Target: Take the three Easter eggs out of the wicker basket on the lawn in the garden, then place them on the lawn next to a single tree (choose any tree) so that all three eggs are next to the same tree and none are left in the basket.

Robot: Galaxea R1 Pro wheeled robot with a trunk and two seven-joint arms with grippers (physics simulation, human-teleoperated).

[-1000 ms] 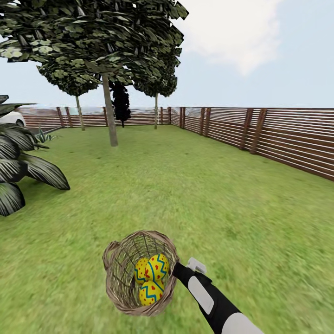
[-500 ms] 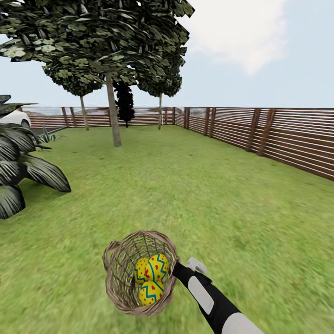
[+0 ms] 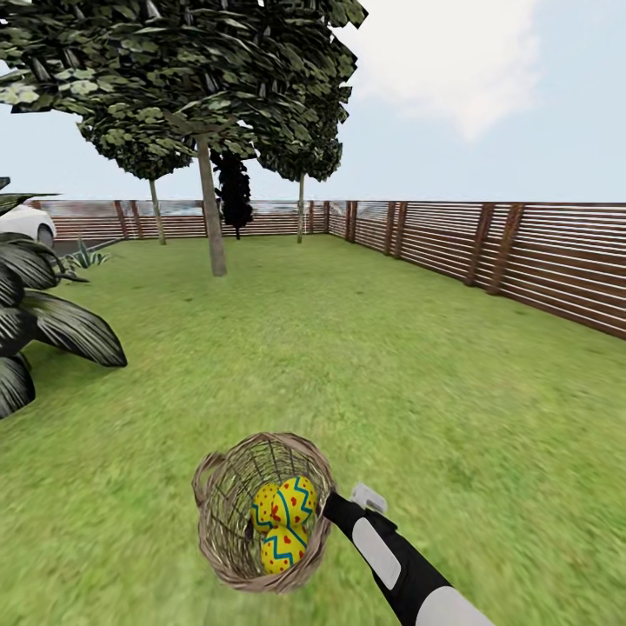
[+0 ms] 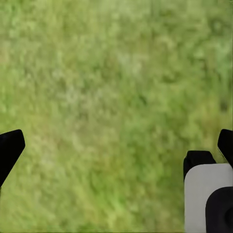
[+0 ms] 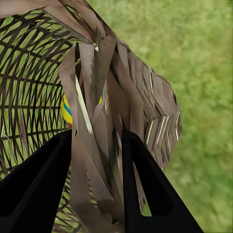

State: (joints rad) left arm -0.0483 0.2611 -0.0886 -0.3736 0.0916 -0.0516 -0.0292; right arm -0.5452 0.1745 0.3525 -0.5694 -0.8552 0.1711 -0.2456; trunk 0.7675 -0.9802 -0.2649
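Right fingers [image 5: 94,189]: clamped on the braided rim of the wicker basket [image 3: 228,513], one dark finger each side of the weave.
Left fingers [image 4: 114,150]: spread wide apart, holding nothing, grass beneath them.
Right arm [image 3: 396,556]: reaches forward and left from the lower right, carrying the basket above the grass.
Easter eggs [image 3: 283,517]: all three lie together inside the basket, yellow with blue zigzags.
Lawn [image 3: 374,365]: mottled green, running to a slatted wooden fence [image 3: 522,261].
Tree [image 3: 211,217]: thick grey-brown trunk well ahead, left of centre.
Plant [image 3: 43,322]: big dark-leaved plant at the left edge.
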